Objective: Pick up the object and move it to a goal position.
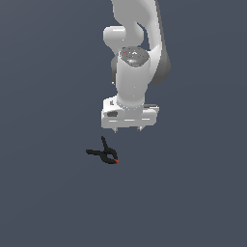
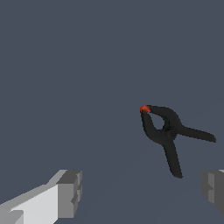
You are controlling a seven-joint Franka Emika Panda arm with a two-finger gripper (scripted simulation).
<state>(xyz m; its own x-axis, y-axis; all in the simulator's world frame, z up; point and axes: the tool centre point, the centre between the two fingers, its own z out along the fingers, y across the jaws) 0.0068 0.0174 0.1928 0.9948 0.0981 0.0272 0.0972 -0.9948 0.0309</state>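
**Approach to the clamp: line up first, then descend**

Alignment is the whole job at this stage. The white, two-fingered pincer [image 1: 128, 129] of the pale grey-white robot arm [image 1: 135, 62] hangs above the flat, dark blue-grey surface [image 1: 43, 193] with its jaws spread wide and nothing between them; in the wrist view the two grey fingertips [image 2: 70, 192] sit far apart at the frame's lower edge, the second one only partly visible.

The small black spring clamp with two thin splayed handles and a tiny red-orange tip [image 1: 105, 153] lies flat on the surface, apart from the pincer. In the exterior view it sits at about seven o'clock from the fingertips, near but clearly off to the side and lower in the picture. In the wrist view the clamp [image 2: 168, 131] is not centred between the fingers: it lies closer to the partly hidden finger, with its red tip toward ten o'clock and its handles fanning out toward three and five o'clock.

To do this well, I judge the pincer should first travel sideways until the looped body sits midway between the fingers, and only then come down. The loop looks like the best place to close on; the thin handles would likely slip or pivot. Turning the wrist so the fingers close across the loop's narrow width should help. Because the clamp is so much smaller than the pincer, a low, careful descent seems necessary, stopping short of striking the surface. No goal marker is visible.
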